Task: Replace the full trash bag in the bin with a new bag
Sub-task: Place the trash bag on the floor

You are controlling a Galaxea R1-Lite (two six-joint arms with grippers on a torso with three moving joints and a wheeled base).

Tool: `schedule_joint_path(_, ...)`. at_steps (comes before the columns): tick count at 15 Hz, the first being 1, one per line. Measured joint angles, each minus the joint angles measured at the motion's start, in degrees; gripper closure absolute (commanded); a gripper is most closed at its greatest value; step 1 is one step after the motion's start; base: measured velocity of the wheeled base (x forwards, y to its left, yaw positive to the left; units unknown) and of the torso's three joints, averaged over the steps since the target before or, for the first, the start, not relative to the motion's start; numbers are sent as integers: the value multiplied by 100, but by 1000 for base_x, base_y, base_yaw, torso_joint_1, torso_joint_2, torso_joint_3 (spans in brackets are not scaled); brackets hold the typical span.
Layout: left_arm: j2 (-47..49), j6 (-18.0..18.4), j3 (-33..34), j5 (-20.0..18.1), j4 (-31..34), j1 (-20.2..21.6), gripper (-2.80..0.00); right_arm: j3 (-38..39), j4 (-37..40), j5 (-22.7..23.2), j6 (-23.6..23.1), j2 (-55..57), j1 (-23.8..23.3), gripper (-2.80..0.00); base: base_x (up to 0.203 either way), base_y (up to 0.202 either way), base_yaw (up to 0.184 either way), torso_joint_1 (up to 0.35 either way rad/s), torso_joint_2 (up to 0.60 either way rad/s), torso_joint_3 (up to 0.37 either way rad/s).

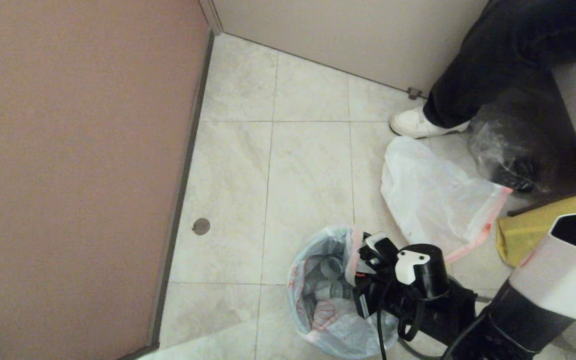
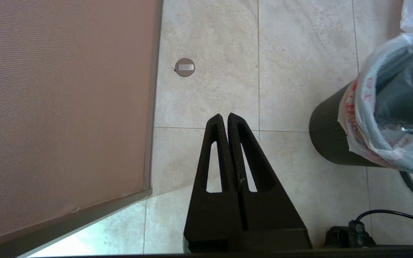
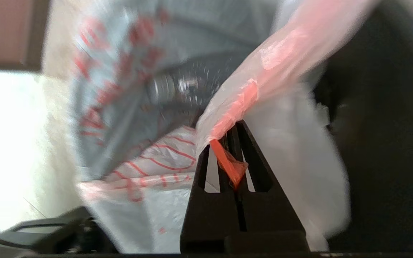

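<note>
The full trash bag (image 1: 325, 300), white and translucent with grey bottles inside, sits in the black bin (image 2: 326, 139) near the bottom middle of the head view. My right gripper (image 1: 357, 260) is at the bag's right edge, shut on its orange-red drawstring hem (image 3: 240, 105), which is lifted off the bin's rim there. The new bag (image 1: 433, 200) lies flat on the tiles behind and to the right of the bin. My left gripper (image 2: 224, 116) hangs shut and empty over the floor left of the bin, outside the head view.
A brown partition (image 1: 78, 165) walls off the left side. A person's dark leg and white shoe (image 1: 415, 124) stand at the back right, beside a clear glossy bag (image 1: 503, 150) and a yellow bag (image 1: 543, 227). A round floor plug (image 1: 201, 226) sits by the partition.
</note>
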Motion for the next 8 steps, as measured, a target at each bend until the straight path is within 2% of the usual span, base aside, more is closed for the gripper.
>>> schedule_joint_path(6, 0, 0, 0, 2, 0, 0, 0, 75, 1232, -6, 542, -1523, 111, 0, 0, 0, 0, 0, 0, 0)
schedule_joint_path(8, 0, -2, 0, 2, 4, 0, 0, 18, 1480, -9, 562, -1827, 164, 0, 0, 0, 0, 0, 0, 0)
